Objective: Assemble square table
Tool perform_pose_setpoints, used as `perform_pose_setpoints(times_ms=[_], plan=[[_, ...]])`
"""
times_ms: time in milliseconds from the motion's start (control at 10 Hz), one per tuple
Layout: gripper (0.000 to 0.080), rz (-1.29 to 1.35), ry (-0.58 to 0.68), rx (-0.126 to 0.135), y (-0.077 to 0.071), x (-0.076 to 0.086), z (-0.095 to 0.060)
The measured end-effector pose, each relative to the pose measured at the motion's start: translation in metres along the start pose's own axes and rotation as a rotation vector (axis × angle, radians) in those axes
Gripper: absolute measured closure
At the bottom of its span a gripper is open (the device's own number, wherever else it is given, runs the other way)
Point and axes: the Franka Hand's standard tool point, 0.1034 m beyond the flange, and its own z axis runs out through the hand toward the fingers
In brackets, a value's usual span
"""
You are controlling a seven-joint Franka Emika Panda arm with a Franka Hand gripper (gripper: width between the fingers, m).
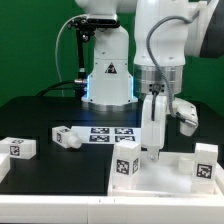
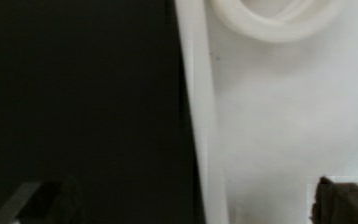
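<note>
White tabletop (image 1: 165,187) lies on the black table (image 1: 40,115) before a green wall (image 1: 30,40); the end effector (image 1: 153,148) hangs released.

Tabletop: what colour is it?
The tabletop is plain white; the exterior view shows it best.

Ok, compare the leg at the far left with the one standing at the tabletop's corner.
The far-left leg lies low on the black table; the corner leg stands upright at the tabletop. The far-left leg sits well apart from the gripper; the corner leg is just beside it. Both are white blocks bearing black-and-white tags.
</note>
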Motion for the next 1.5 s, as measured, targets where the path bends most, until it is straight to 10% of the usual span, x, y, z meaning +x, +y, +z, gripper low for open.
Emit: perform_pose_setpoints(times_ms=[300, 800, 1200, 1500], plan=[[0.0150, 0.012, 0.016, 0.076, -0.001, -0.001, 0.010], [0.0186, 0.007, 0.023, 0.079, 0.002, -0.002, 0.016], [0.0691, 0.001, 0.025, 0.077, 0.002, -0.002, 0.017], [0.0756, -0.197, 0.027, 0.082, -0.006, 0.016, 0.011]])
